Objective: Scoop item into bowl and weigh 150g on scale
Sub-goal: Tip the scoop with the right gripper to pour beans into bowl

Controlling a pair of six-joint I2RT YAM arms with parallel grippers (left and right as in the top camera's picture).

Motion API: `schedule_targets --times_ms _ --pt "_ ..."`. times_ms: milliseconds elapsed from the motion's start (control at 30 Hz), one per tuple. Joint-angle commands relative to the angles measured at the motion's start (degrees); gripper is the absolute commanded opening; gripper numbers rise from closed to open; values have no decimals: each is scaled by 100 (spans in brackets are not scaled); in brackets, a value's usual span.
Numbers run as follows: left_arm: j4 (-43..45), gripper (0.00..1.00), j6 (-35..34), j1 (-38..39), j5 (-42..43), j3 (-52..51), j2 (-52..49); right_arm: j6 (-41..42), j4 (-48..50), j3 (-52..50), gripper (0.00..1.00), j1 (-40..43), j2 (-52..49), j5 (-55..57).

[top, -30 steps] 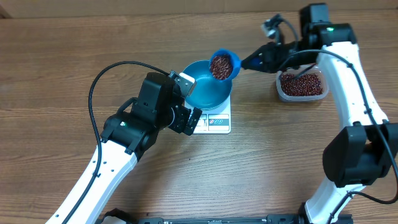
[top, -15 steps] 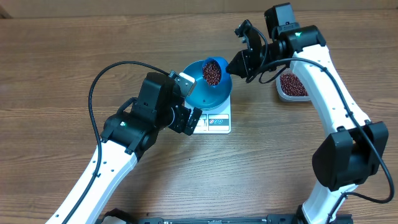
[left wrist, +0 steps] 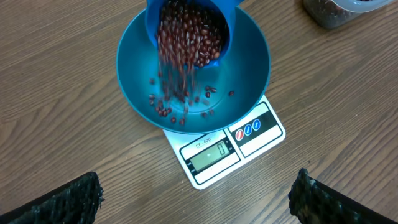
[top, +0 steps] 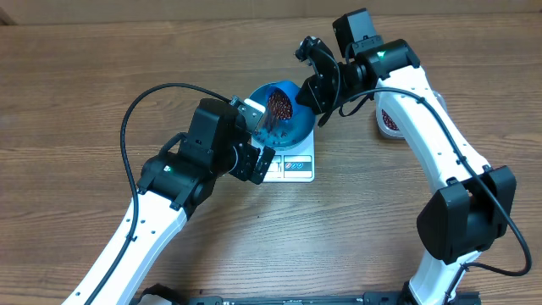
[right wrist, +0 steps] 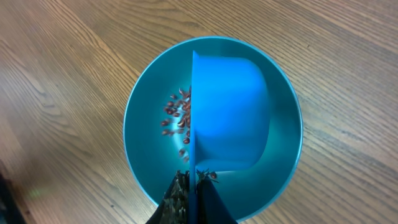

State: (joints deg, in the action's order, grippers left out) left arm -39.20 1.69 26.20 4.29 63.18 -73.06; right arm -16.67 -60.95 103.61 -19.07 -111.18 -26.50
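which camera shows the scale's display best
Left wrist: the scale display faces it, clear of the bowl. Overhead shows the scale small, partly behind the left arm. Right wrist sees only the bowl covering it.

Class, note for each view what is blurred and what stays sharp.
Left wrist: falling beans streak with motion blur, scale display crisp. Right wrist: the right gripper close to the lens is dark and soft, the bowl sharp. Overhead: the pour is a small smear.

Dark red-brown beans (left wrist: 186, 37); blue bowl (left wrist: 249, 74); white scale (left wrist: 261, 140).
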Motion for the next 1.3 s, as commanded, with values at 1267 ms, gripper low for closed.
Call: schedule_targets --times_ms 1267 --pt "22 100 109 -31 -24 -2 0 -2288 81 201 4 -317 286 1150"
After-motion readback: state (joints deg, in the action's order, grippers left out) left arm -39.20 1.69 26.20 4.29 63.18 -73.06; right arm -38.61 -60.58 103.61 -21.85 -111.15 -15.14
